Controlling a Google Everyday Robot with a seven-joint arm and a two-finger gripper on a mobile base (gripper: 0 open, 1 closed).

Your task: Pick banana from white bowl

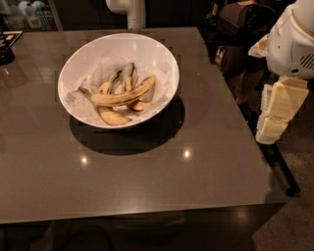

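Banana [125, 95], the longest, slender, gently curved yellow fruit with brown bruising: it lies across the middle of the wide, round, glossy white bowl [164, 56], its dark stem end pointing to the bowl's left side and its tip to the right. It rests on top of two shorter yellow bananas [112, 116] and on the crumpled whitish paper lining [110, 63]. I see the bowl standing on the dark grey, glossy bench [147, 191], towards its far left part, casting a shadow to its front right. A white cylindrical post [131, 12] rises behind the bench's far edge. The robot's cream-coloured gripper [274, 115] hangs off the bench's right edge, well apart from the bowl, below the white arm housing [294, 41]. The jaws are released.
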